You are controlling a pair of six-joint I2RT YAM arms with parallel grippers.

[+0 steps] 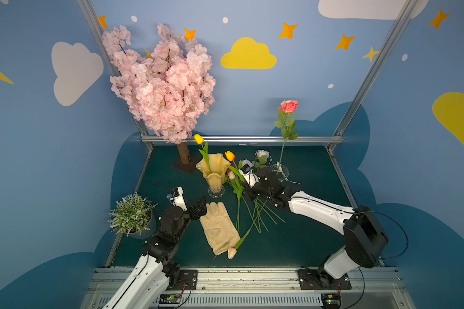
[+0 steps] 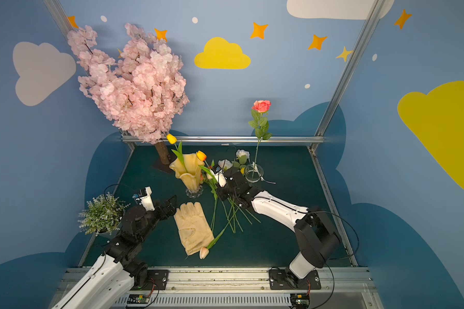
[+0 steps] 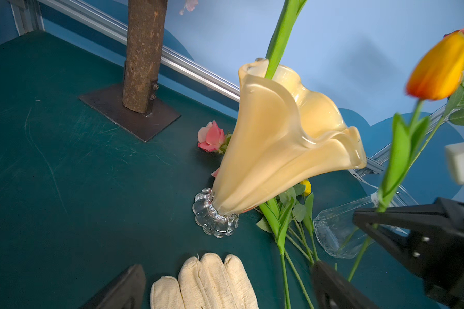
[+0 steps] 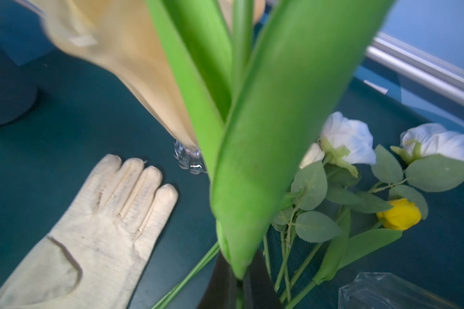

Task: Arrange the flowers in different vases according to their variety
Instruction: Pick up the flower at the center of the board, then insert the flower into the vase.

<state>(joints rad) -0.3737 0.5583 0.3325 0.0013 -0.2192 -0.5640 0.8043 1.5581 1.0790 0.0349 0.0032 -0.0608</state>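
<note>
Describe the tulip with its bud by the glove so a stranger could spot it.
From the amber vase, come forward to the cream glove. By its cuff lies a pale pink tulip, the only flower whose bud points to the front.

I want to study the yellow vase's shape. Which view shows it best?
The left wrist view: the yellow vase is whole and sharp, from wavy rim to glass foot. Both top views show it small, from above. The right wrist view shows only a blurred part of its side and foot.
</note>
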